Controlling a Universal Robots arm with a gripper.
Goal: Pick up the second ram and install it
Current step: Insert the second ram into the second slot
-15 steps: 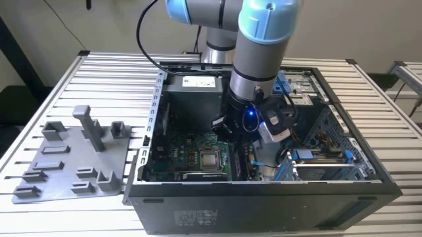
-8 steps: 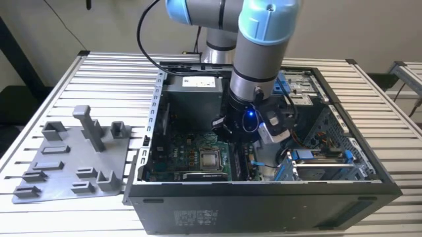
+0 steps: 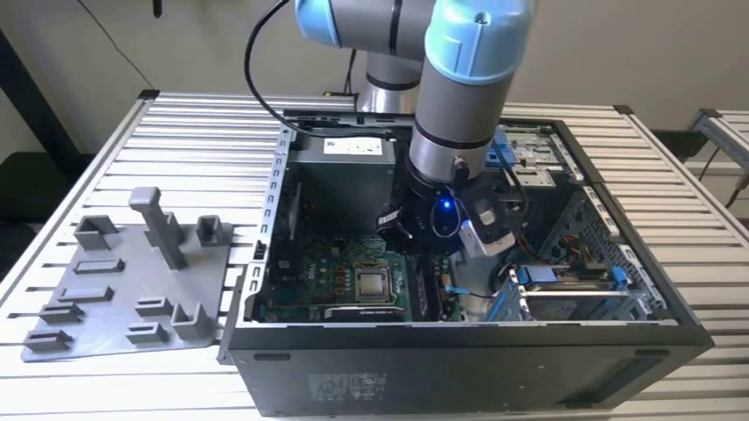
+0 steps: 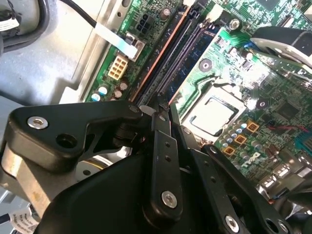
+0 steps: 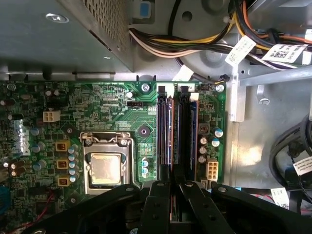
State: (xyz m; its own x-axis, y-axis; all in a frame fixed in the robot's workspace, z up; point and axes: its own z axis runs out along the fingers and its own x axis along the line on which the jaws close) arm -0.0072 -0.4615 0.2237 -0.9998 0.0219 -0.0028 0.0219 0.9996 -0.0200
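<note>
- White slatted metal table (image 3: 175, 132) is carrying the items.
- Open black computer case (image 3: 468, 368) is lying directly on it.
- Grey plastic fixture tray (image 3: 123, 289) is sitting beside the case.

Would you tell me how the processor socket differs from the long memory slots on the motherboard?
The processor socket is squarish with a silver metal lid; the memory slots are long, narrow and black. The socket stands alone; the slots run side by side. The gripper hangs at one end of the slots, the socket off to its side. Both sit on the green motherboard.
</note>
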